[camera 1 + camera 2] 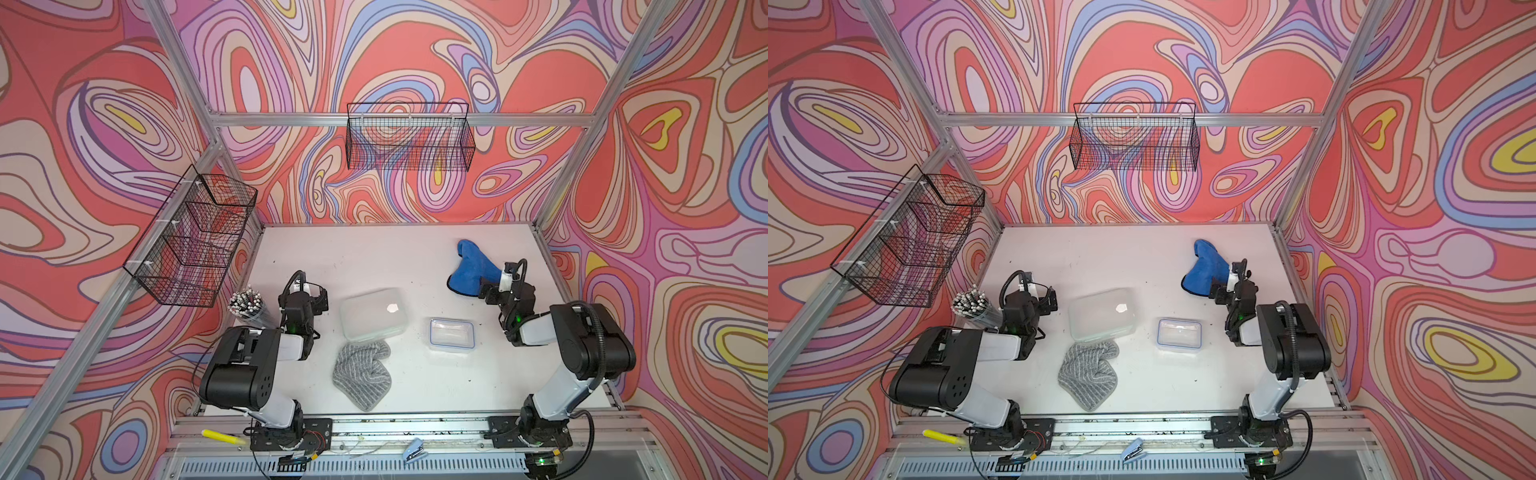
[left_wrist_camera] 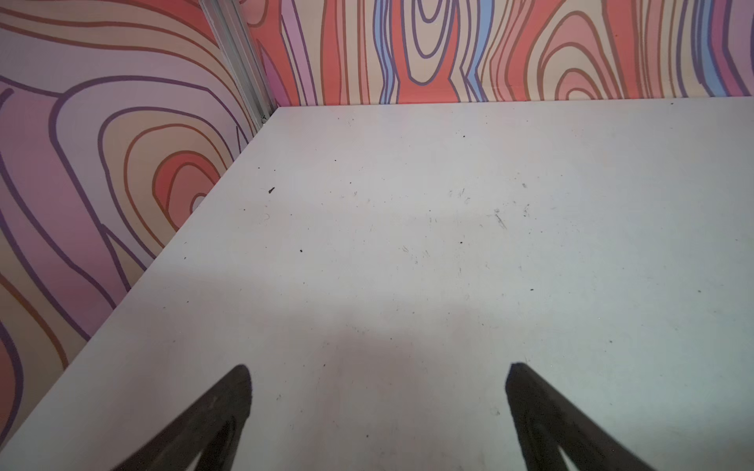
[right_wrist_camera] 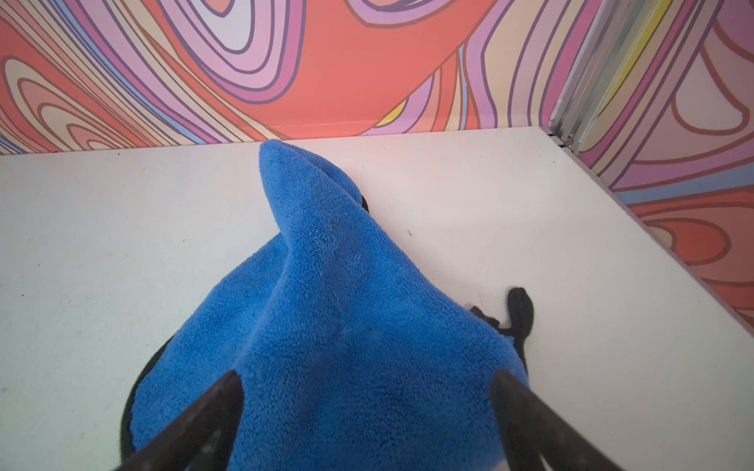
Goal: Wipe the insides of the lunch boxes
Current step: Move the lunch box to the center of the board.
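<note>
The large clear lunch box [image 1: 372, 313] [image 1: 1101, 313] sits mid-table. The small lunch box [image 1: 451, 333] [image 1: 1179, 333], blue-rimmed on top, lies to its right. A grey striped cloth [image 1: 361, 374] [image 1: 1090, 374] is crumpled just in front of the large box. My left gripper [image 1: 316, 297] [image 1: 1047, 297] [image 2: 377, 371] is open over bare table, left of the large box. My right gripper [image 1: 483, 289] [image 1: 1214, 291] [image 3: 367, 379] is open, its fingers either side of the near end of a blue cloth [image 1: 471, 268] [image 1: 1206, 266] [image 3: 326, 306] at the back right.
A cup of pencils [image 1: 249, 305] stands by the left arm. Wire baskets hang on the back wall [image 1: 409, 137] and the left wall [image 1: 191, 237]. A yellow marker [image 1: 218, 436] and a blue stapler [image 1: 415, 451] lie on the front rail.
</note>
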